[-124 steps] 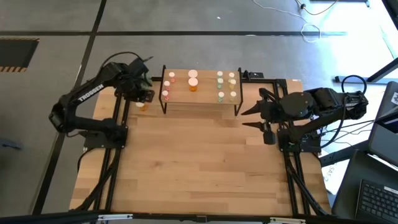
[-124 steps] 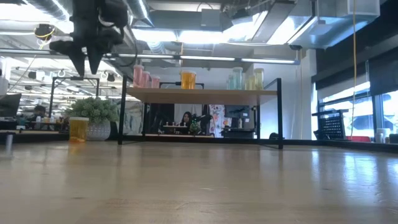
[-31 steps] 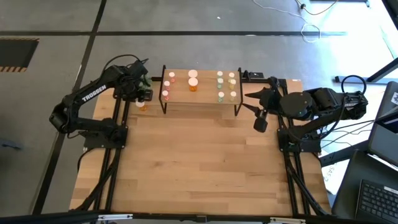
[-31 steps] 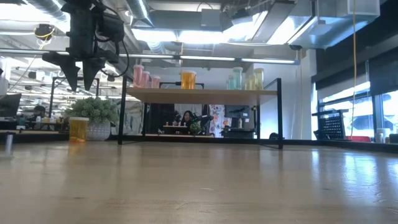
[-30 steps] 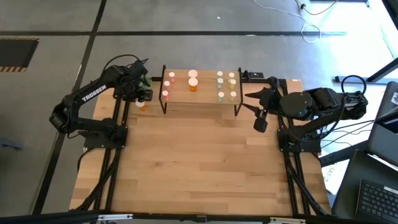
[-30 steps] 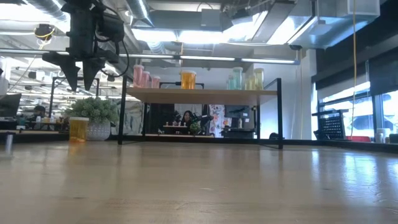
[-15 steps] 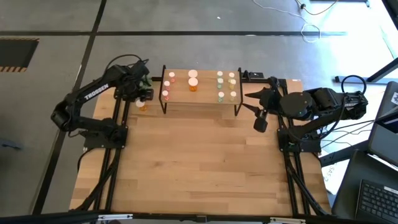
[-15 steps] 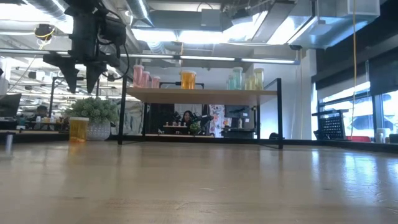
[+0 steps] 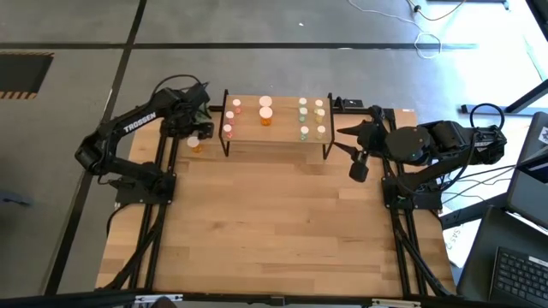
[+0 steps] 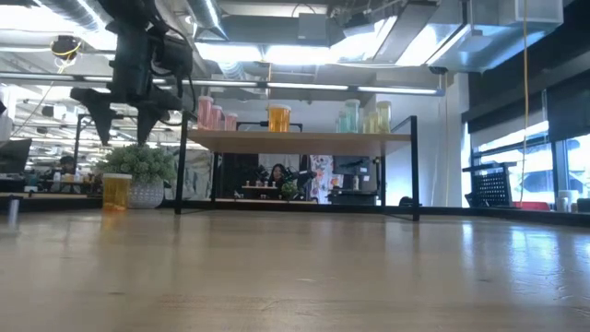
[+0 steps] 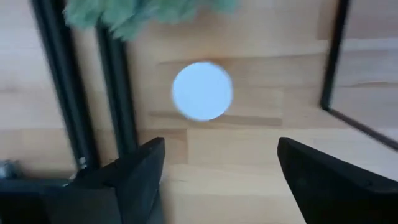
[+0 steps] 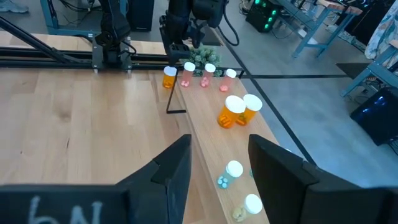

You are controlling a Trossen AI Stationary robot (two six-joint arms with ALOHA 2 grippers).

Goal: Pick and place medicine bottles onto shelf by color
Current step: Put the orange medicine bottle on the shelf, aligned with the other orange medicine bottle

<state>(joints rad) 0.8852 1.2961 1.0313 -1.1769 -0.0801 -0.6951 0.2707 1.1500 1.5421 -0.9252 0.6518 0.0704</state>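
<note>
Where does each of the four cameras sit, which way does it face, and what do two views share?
High: overhead, straight down; both arms, shelf.
Low: tabletop height, level across; left gripper open above the orange bottle.
Left wrist: looking down past its fingers at that bottle's cap.
Right wrist: across the table; right gripper in front.
Shared: all show the orange bottle.

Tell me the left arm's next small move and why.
Probably lower the left hand straight down around the orange bottle on the table. Its jaws are open and the wrist view shows the bottle's white cap ahead between the fingers. That bottle stands alone beside the plant, off the shelf, where two orange bottles already stand.
</note>
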